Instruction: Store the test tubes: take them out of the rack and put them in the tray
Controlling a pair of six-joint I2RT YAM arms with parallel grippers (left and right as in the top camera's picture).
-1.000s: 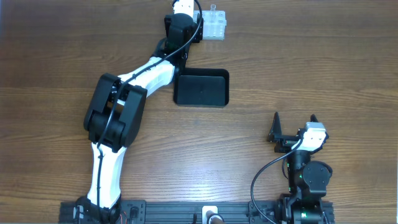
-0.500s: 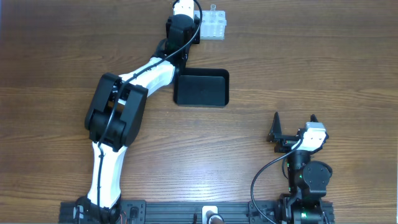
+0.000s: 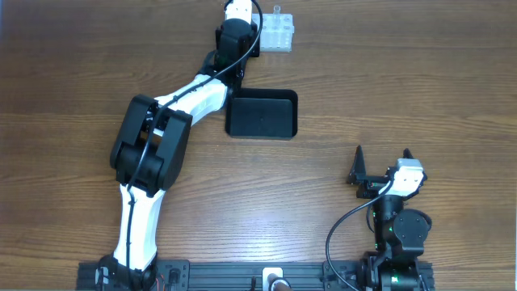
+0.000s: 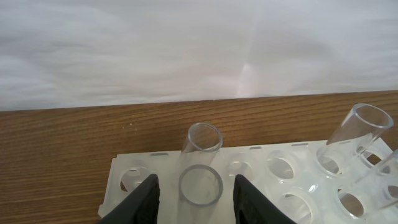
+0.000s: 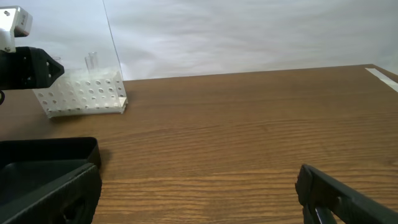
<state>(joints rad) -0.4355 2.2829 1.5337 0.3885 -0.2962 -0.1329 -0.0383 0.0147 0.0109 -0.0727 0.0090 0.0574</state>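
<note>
The test tube [image 4: 200, 185] that matters stands in the near row of the white rack [image 4: 134, 163], one place in from the rack's end, its open glass mouth ringed between the two fingers of the left end effector [image 4: 197, 186]. Those fingers are spread, one on each side of the tube, with a sliver of gap on both sides, so nothing is pinched yet. A second tube [image 4: 204, 138] rises just behind it, and further tilted tubes [image 4: 357, 134] stand farther along the rack. The step in hand looks like the grasp itself. To do it well, the fingers should close slowly and evenly on the glass just under the rim, keeping the tube centred so neither pad nudges it against its hole. The pull should then follow the tube's own axis until the bottom clears the rack, since a sideways drag could tip the light rack or knock the neighbour behind. Smooth glass may slip, so a firm but not crushing hold seems wise. The black tray [image 3: 262, 117] lies near the rack on the wooden counter [image 3: 404, 73], its floor bare, so the carry is short and the tube can be laid down low. The right end effector [image 3: 382, 155] sits well apart near its base, fingers spread and holding nothing.
</note>
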